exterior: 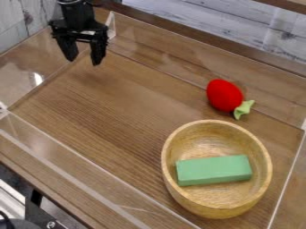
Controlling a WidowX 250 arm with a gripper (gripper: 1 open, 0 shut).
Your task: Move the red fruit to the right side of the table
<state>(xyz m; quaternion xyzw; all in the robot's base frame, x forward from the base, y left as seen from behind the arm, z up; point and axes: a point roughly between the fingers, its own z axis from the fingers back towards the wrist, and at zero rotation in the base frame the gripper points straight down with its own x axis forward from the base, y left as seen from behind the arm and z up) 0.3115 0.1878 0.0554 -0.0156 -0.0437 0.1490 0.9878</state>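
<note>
Brown wood-grain table (107, 116) inside clear acrylic walls (72, 165), black fingers (81, 55) wide apart, empty.

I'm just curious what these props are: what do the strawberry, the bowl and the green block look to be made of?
The red fruit looks like soft felt or fabric: it shows no shine. The bowl appears to be light wood with a matte finish and faint grain. The green block is matte and even in colour, maybe foam or painted wood; the picture leaves that open.
</note>
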